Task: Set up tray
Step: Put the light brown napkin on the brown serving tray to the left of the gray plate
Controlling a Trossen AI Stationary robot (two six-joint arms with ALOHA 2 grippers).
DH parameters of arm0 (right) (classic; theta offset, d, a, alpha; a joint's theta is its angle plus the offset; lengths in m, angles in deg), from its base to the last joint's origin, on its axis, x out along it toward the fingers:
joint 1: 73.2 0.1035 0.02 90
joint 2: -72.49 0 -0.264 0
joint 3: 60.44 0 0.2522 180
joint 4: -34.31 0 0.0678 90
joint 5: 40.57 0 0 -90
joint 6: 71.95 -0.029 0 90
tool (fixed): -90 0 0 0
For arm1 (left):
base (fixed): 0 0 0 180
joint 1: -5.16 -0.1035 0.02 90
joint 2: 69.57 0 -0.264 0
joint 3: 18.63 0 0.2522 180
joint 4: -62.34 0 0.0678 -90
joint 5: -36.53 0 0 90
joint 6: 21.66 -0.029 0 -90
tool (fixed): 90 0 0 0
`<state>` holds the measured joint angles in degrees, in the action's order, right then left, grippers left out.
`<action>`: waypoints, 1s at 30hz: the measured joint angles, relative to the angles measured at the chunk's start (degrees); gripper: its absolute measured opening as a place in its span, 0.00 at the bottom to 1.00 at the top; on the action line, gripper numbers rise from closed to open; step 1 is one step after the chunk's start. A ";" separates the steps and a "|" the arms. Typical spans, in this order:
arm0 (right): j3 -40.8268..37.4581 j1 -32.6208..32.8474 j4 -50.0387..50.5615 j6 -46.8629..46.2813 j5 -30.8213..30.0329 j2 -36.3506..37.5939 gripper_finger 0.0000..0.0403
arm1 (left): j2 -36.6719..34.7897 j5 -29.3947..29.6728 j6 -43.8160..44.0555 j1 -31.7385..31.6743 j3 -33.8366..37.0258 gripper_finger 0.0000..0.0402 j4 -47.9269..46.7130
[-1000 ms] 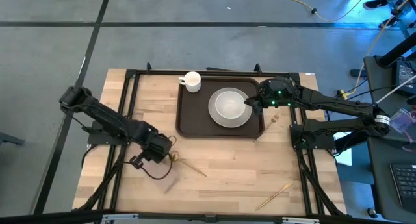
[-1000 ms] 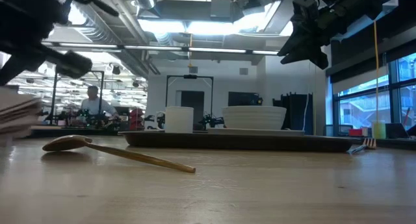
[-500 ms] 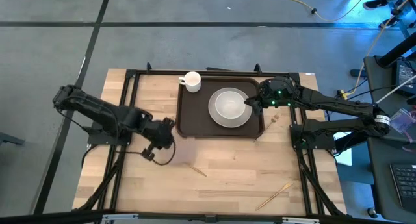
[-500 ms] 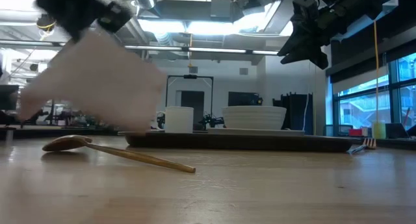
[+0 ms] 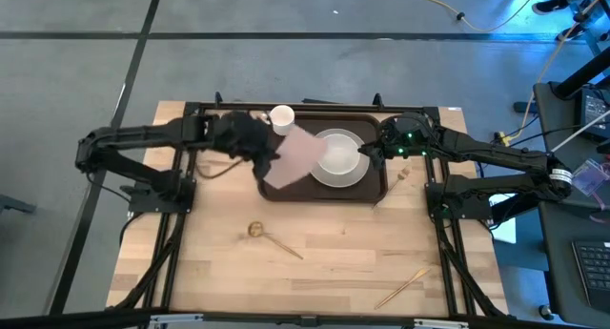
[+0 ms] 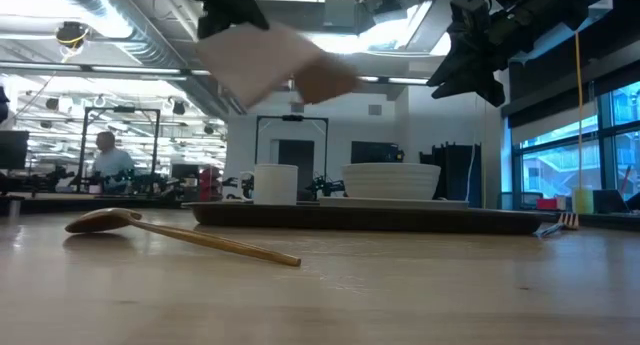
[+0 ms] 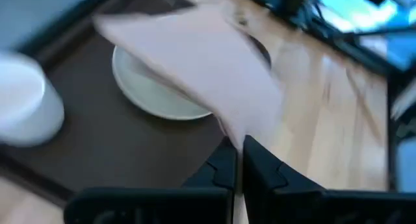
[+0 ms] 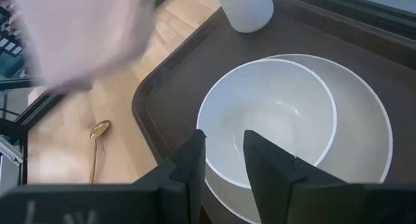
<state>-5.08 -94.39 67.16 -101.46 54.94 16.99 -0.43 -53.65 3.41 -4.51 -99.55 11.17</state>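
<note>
Two fingers of the left gripper (image 7: 235, 160) are pressed together on one edge of the napkin (image 5: 291, 159), which hangs in the air beyond them, above the tray (image 5: 278, 181) and the plate (image 5: 335, 174). To place it well, the arm should lower it onto bare tray beside the plate before letting go. The right gripper (image 8: 223, 162) waits over the bowl (image 8: 268, 120), fingers apart.

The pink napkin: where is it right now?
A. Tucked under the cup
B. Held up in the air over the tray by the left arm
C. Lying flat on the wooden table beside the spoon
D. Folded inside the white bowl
B. The left end effector pinches the napkin, which hangs above the tray partly over the plate, well clear of the spoon; the low view shows it raised.
</note>
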 joint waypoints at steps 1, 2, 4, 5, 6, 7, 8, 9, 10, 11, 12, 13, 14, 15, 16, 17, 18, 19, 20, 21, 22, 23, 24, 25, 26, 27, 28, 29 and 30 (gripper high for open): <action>0.00 0.00 0.00 0.13 0.00 0.00 0.27 | 0.15 -1.38 2.49 -1.46 0.48 0.01 0.03; 0.00 0.00 0.00 0.25 0.00 0.00 0.27 | 0.22 -2.23 4.32 -2.66 1.27 0.01 0.02; 0.00 0.00 0.01 1.18 0.00 0.00 0.27 | 0.22 -2.81 7.96 -4.46 3.08 0.01 -0.02; 0.00 0.00 0.02 1.42 0.00 0.00 0.27 | 0.24 -3.01 10.28 -5.19 4.16 0.01 0.16; 0.00 0.00 0.02 1.49 0.00 0.00 0.27 | 0.43 -3.43 12.71 -5.91 5.40 0.01 0.44; 0.00 0.00 0.02 1.49 0.00 0.00 0.27 | 0.58 -4.61 15.01 -6.61 7.00 0.01 1.16; 0.00 0.00 0.02 1.52 0.00 0.00 0.27 | 0.67 -6.22 16.76 -7.27 8.76 0.01 2.19; 0.00 0.00 0.02 1.58 0.00 0.00 0.27 | 0.71 -8.01 17.86 -7.83 10.69 0.01 4.23; 0.00 0.00 0.02 1.64 0.00 0.00 0.27 | 0.87 -9.91 18.71 -8.21 12.59 0.01 7.36; 0.00 0.00 0.02 1.65 0.00 0.00 0.27 | 1.13 -11.60 20.06 -8.47 14.37 0.01 10.57; 0.00 0.00 0.02 1.68 0.01 0.00 0.27 | 1.22 -12.73 21.67 -8.92 16.06 0.01 12.89; 0.00 0.00 0.02 1.71 0.00 0.00 0.27 | 1.23 -13.63 23.05 -9.31 17.65 0.01 15.12; 0.00 0.00 0.04 1.71 0.00 0.00 0.27 | 1.24 -14.22 24.39 -9.71 18.98 0.01 18.58; 0.00 0.00 0.07 1.71 0.00 0.00 0.27 | 1.25 -14.62 25.66 -10.17 19.92 0.01 22.48; 0.00 0.00 0.07 1.71 0.01 0.00 0.27 | 1.24 -14.78 27.02 -10.61 20.57 0.01 26.29; 0.00 0.00 0.07 1.70 0.01 0.00 0.27 | 1.20 -14.81 27.70 -10.99 20.75 0.01 29.28; 0.00 0.00 0.07 1.66 0.01 0.00 0.27 | 1.18 -14.84 27.84 -11.33 20.76 0.01 32.38; 0.00 0.00 0.07 1.65 0.02 0.00 0.27 | 1.15 -14.74 27.73 -11.66 20.59 0.01 35.08; 0.00 0.00 0.07 1.65 0.02 0.00 0.27 | 1.10 -14.18 27.76 -11.90 20.32 0.01 36.83; 0.00 0.00 0.07 1.62 0.02 0.00 0.27 | 0.98 -13.10 28.11 -11.98 20.16 0.01 37.37; 0.00 0.00 0.07 1.58 0.02 0.00 0.27 | 0.96 -11.99 28.27 -12.08 20.16 0.01 36.60; 0.00 0.00 0.07 1.58 0.02 0.00 0.27 | 1.05 -11.25 28.25 -12.10 20.16 0.01 34.49; 0.00 0.00 0.07 1.56 0.02 0.00 0.27 | 1.13 -10.47 28.38 -12.11 20.25 0.01 31.65; 0.00 0.00 0.07 1.56 0.02 0.00 0.27 | 1.16 -9.36 28.75 -11.97 20.34 0.01 29.00; 0.00 0.00 0.07 1.56 0.02 0.00 0.27 | 1.17 -7.97 29.08 -11.70 20.45 0.01 27.02; 0.00 0.00 0.07 1.55 0.02 0.00 0.27 | 1.16 -6.53 29.32 -11.47 20.86 0.01 26.20; 0.00 0.00 0.07 1.54 0.02 0.00 0.27 | 1.15 -5.62 29.63 -11.30 21.55 0.01 25.86; 0.00 0.00 0.07 1.54 0.02 0.00 0.27 | 1.14 -5.32 30.37 -11.30 22.59 0.01 25.89; 0.00 0.00 0.07 1.54 0.02 0.00 0.27 | 1.14 -5.27 31.66 -11.32 23.85 0.01 26.19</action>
<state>-5.08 -94.39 67.22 -99.92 54.97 16.99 0.71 -58.93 35.07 -15.83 -75.70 37.36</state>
